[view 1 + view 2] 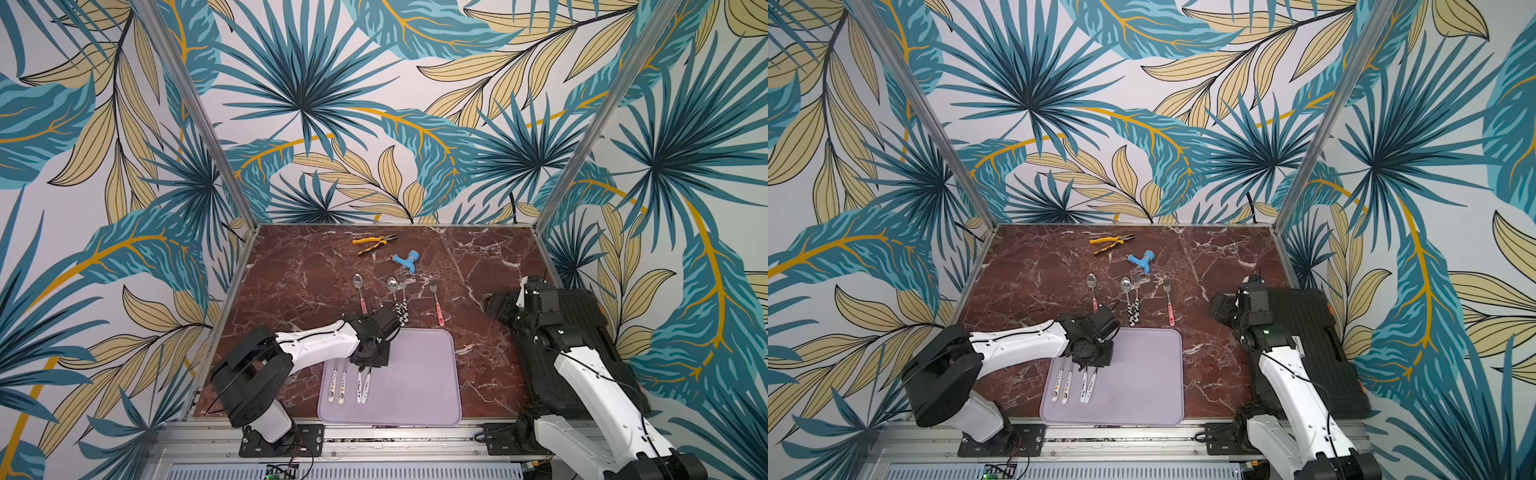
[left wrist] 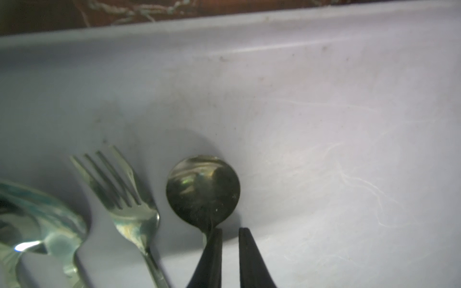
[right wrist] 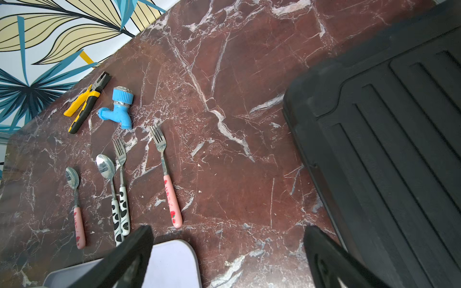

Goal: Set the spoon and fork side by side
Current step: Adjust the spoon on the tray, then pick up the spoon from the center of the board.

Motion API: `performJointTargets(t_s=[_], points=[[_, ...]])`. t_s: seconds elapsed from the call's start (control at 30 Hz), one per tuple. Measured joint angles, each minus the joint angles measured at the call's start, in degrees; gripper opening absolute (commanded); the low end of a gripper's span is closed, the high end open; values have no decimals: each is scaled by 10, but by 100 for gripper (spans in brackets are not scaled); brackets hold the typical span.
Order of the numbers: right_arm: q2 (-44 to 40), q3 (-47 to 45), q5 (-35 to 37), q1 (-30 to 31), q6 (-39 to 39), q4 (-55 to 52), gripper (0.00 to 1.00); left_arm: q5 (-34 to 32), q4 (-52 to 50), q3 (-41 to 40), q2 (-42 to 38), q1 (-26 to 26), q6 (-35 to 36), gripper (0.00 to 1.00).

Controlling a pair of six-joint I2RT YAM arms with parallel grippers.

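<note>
Left gripper point(image 2: 230, 230) all but closed, narrow gap empty; neck of spoon point(image 2: 203, 189) passes just beside it, contact unclear. Fork point(image 2: 119, 189) lies just beside spoon, parallel, heads same way; both on lilac tray point(image 2: 324, 99). Right gripper point(image 3: 227, 230) well apart, jaws wide, holding nothing.

Steel spoon point(image 2: 203, 189) and fork point(image 2: 119, 189) — white handles — flat on lilac tray point(image 2: 324, 99), side by side, heads toward far rim.
</note>
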Motion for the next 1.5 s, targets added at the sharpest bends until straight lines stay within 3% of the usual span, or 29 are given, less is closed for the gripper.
performJointTargets(t_s=[0.53,0.8,0.97,1.5], points=[[0,0,0,0,0,0,99,-10,-27,22,-2,0,8,21],[2,0,1,0,0,0,99,-16,-68,114,-8,7,42,25],[4,0,4,0,0,0,99,-20,-92,176,-5,45,63,28],[37,0,2,0,1,5,100,-29,-152,404,218,172,122,32]])
